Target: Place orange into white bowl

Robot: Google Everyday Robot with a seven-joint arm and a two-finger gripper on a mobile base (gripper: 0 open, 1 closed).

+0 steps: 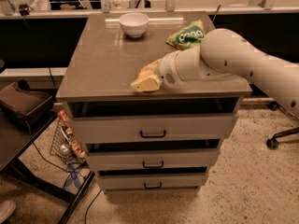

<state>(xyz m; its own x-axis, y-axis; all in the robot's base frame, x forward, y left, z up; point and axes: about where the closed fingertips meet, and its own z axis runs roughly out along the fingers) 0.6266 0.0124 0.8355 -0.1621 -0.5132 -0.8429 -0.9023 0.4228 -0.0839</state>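
Note:
The orange (144,72) shows only as a small orange patch at the gripper, near the front edge of the grey cabinet top (103,64). The gripper (145,83) is cream-coloured, points left and sits low over the top, right against the orange and covering most of it. The white bowl (134,24) stands upright and empty at the back of the top, well behind the gripper and slightly to its left. The white arm (233,55) reaches in from the right.
A green snack bag with orange print (187,35) lies at the back right, just behind the arm. The cabinet has three drawers (153,127) below. A dark table (23,104) and a wire basket (65,141) stand at the left.

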